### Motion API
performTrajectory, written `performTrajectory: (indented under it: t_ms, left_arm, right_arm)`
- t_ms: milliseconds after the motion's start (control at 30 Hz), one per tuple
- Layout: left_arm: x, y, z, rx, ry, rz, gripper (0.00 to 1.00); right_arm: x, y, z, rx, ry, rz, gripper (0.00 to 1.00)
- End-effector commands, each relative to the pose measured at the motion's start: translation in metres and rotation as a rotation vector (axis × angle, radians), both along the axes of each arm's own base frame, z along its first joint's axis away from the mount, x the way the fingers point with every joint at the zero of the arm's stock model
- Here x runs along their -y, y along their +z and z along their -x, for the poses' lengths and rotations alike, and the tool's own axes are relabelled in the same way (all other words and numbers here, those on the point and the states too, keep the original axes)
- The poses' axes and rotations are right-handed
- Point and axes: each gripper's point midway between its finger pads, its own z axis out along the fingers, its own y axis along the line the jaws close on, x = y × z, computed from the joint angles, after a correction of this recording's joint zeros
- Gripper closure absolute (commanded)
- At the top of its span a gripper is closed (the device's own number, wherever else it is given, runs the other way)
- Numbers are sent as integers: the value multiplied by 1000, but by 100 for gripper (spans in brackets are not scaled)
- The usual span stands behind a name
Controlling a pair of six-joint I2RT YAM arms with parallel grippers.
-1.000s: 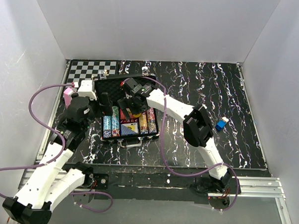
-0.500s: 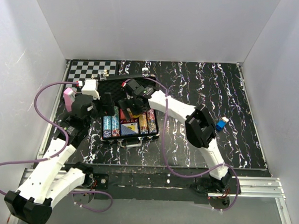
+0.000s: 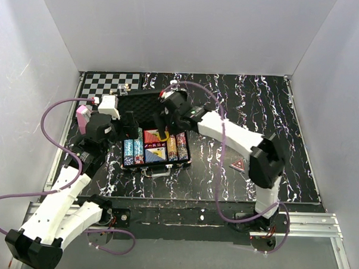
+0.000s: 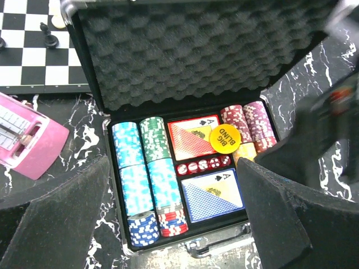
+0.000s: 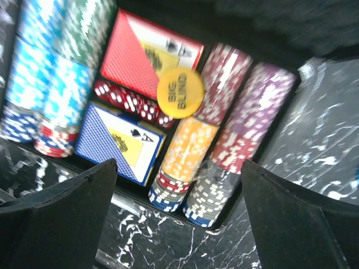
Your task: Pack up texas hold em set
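Since chips (image 4: 134, 162), decks (image 4: 213, 196) and button (image 4: 225, 138) lie packed beneath your left claw (image 4: 174, 168) and right claw (image 5: 178, 165), both apart and empty, the red triangular marker on the table seems left to pack before the raised lid (image 4: 179, 50) beyond is closed.

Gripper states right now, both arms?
Left gripper: open, holding nothing.
Right gripper: open, holding nothing.

Robot lab cell: white panel walls (image 3: 184, 33), black marbled table (image 3: 298, 145), aluminium rail (image 3: 318, 223).
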Motion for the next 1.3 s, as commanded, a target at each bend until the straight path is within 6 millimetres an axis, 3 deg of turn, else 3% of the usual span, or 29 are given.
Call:
performTrajectory:
  t_ms: [0,167,300,500,733,1033,1267]
  left_arm:
    - [12,5,-1,2,-38,57,2]
    - [25,1,3,-16,-78,114,2]
    - [43,-9,5,-48,-105,121,2]
    - [103,-30,5,-111,-203,187,2]
    - [158,-58,-18,-180,-274,231,2]
    - [189,-95,-44,-201,-311,181,2]
    - [209,-98,-48,-166,-344,207,2]
  right_arm:
    - [16,98,-37,242,-135,-225,2]
    - [47,112,-29,278,-162,-243,2]
    - [78,108,-25,277,-203,-233,2]
    - [134,88,-31,238,-330,-217,3]
    - [187,67,-27,214,-439,-214,3]
    - [201,59,-14,200,-460,-231,3]
    - [202,48,-13,171,-461,-218,3]
